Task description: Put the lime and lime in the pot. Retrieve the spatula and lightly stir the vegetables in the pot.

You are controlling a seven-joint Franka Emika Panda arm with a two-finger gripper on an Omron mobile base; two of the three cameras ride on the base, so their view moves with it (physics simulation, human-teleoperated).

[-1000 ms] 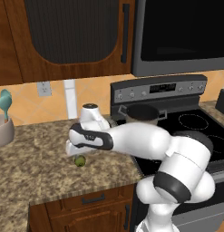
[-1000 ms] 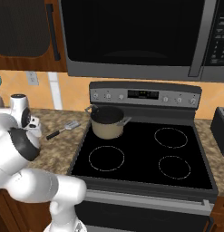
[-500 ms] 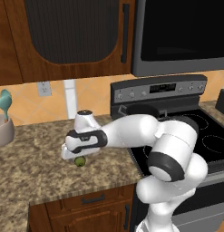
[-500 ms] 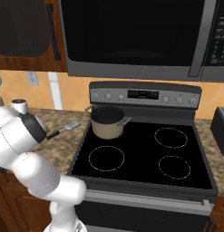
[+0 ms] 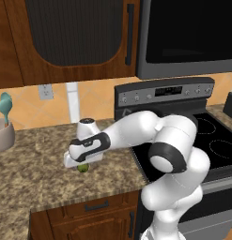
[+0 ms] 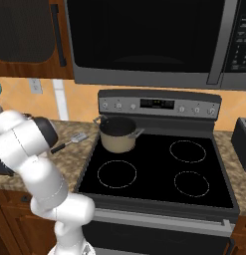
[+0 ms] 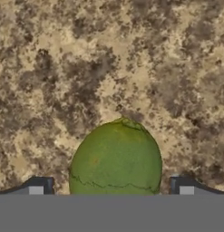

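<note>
We see our gripper (image 7: 111, 189) wide open at the frame's bottom, fingers either side of a lime (image 7: 115, 158) on the counter (image 7: 109, 59), not gripping.

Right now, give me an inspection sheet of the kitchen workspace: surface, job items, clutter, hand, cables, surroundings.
Surface: speckled granite counter left of a black stove.
Job's things: one lime on the counter, under the hand; second lime not seen. Pot on the stove's rear left burner. Spatula lying on the counter beside the stove.
Clutter: teal utensil standing in a beige holder at the counter's left end.
Hand: hand low over the lime, open, a fingertip on each side, not closed.
Cables: nothing seen.
Surroundings: wood cabinets, microwave above the stove, wall outlet.
</note>
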